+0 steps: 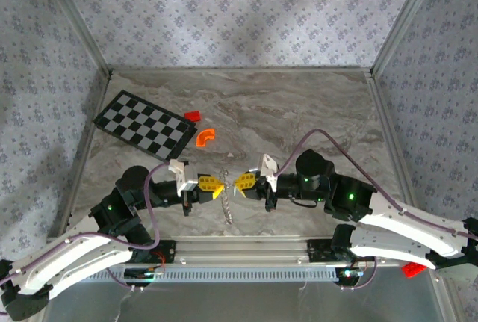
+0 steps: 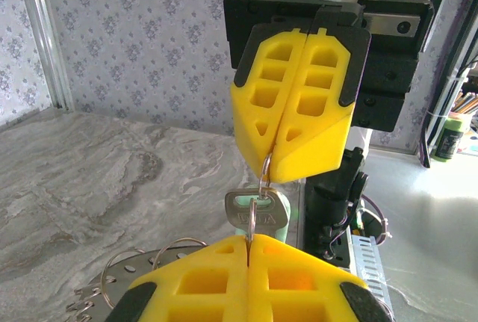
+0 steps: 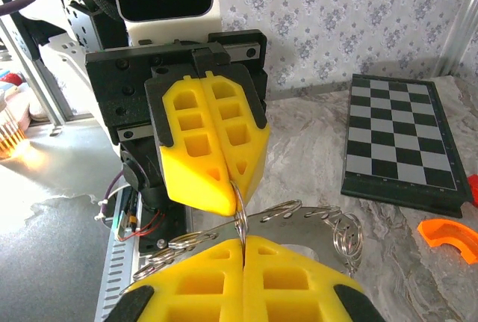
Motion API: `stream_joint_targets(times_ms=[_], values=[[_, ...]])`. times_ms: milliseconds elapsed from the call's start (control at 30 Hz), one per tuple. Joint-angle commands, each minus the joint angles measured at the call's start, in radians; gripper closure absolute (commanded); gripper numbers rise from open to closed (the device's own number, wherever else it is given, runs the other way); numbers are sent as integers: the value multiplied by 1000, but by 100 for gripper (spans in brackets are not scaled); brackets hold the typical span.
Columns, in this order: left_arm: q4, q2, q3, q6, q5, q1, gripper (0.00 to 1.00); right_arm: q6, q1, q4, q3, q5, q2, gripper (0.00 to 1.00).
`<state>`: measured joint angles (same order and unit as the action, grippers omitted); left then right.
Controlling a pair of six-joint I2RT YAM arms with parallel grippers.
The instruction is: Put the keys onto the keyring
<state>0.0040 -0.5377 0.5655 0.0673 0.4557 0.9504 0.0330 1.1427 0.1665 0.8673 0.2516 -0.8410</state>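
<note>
The left gripper (image 1: 218, 190) is pressed shut on the thin keyring (image 3: 240, 223), in the middle of the top view. The right gripper (image 1: 237, 184) meets it tip to tip and pinches the key's own small ring. The small pale key (image 2: 258, 210) hangs from that ring between them, above the bench (image 1: 299, 113).

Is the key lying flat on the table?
No, the key hangs in the air from a small ring pinched by the right gripper.
</note>
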Motion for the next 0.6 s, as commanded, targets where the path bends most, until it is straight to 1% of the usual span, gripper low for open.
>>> stream_joint_targets(times_ms=[0, 567], values=[[66, 4, 3, -16, 3, 5, 100, -15, -5, -24, -6, 13, -1, 100], [63, 10, 0, -16, 6, 4, 100, -16, -12, -38, -16, 19, -8, 100]])
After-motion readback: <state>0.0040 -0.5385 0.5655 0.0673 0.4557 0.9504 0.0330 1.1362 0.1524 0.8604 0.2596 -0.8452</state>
